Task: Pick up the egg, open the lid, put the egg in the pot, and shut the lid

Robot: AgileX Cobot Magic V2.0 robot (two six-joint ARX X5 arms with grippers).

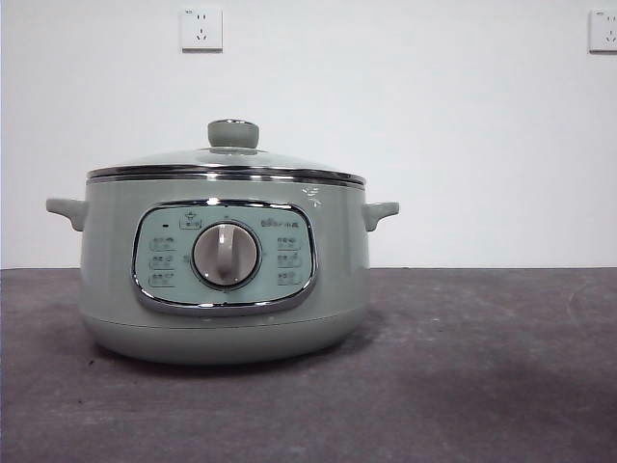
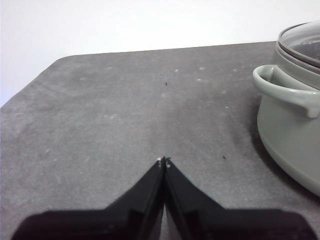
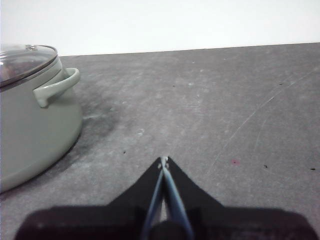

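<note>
1. The front view shows the pot [image 1: 224, 280] standing on the dark grey table [image 1: 482, 376], left of the picture's middle, with its control panel [image 1: 224, 256] and round dial [image 1: 226, 255] facing the camera.
2. The lid [image 1: 227, 166] sits flat on the pot's rim, with its pale green knob [image 1: 233, 133] upright on top.
3. Only the front view shows two wall sockets [image 1: 201, 28] on the white wall behind; neither arm appears there.
4. The left wrist view shows the left gripper [image 2: 163, 161] above bare table, its two black jaws pressed together at the tips and holding nothing. The pot's side, one handle [image 2: 285, 90] and a part of the glass lid lie near it, apart from the jaws.
5. The right wrist view shows the right gripper [image 3: 164, 160] likewise clenched on nothing, well apart from the pot's other handle [image 3: 57, 86].
6. The egg shows in no view; through the glass lid, dark shapes are too blurred to tell.
</note>
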